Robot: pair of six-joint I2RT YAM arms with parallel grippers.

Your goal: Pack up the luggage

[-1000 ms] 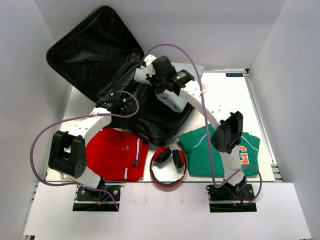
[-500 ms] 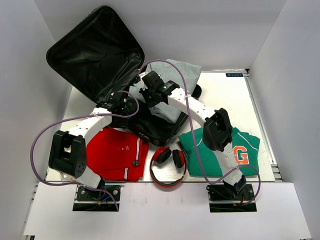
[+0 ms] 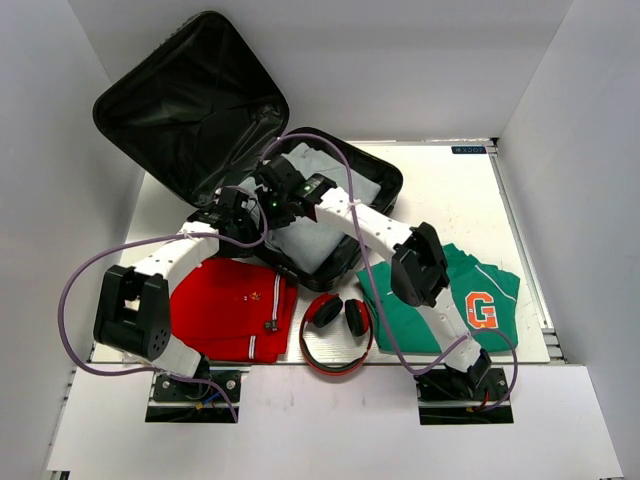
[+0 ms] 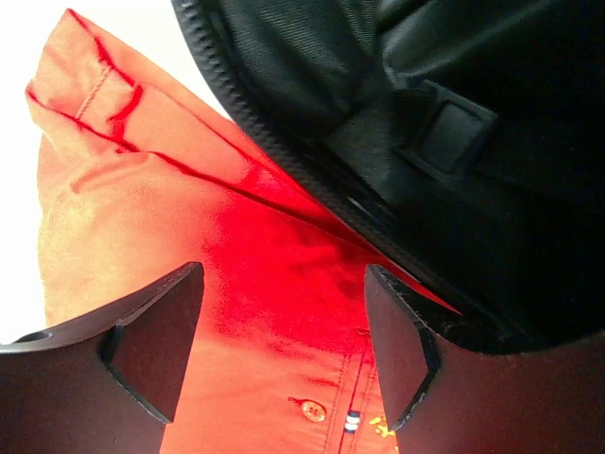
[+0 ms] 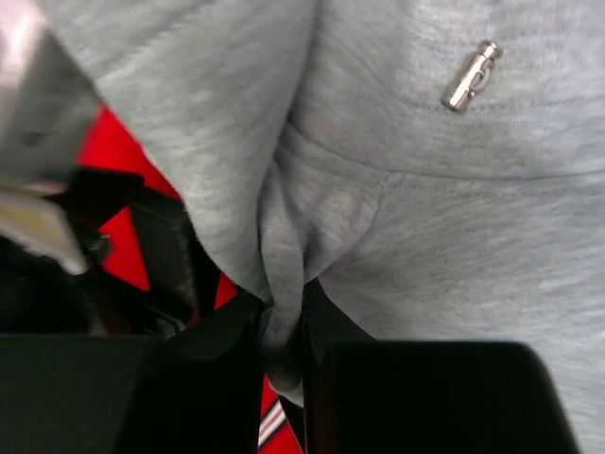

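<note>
One grey garment (image 3: 355,185), clamped by right gripper (image 5: 282,305), now inside luggage (image 3: 190,100) (left gripper (image 4: 282,284) gaping)

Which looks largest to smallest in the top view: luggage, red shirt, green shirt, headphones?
1. Luggage: lying open, by far the largest.
2. Red shirt and green shirt: both folded and about alike. The right arm hides part of the green one, so I won't rank them.
3. Headphones: smallest.

Left arm (image 3: 170,255): bent, reaching from lower left up toward centre.
Left gripper (image 4: 284,350): jaws spread wide apart.
Right arm (image 3: 370,222): stretched diagonally from lower right to centre.
Right gripper (image 5: 281,345): jaws pinching a fold of grey cloth (image 5: 425,189).
</note>
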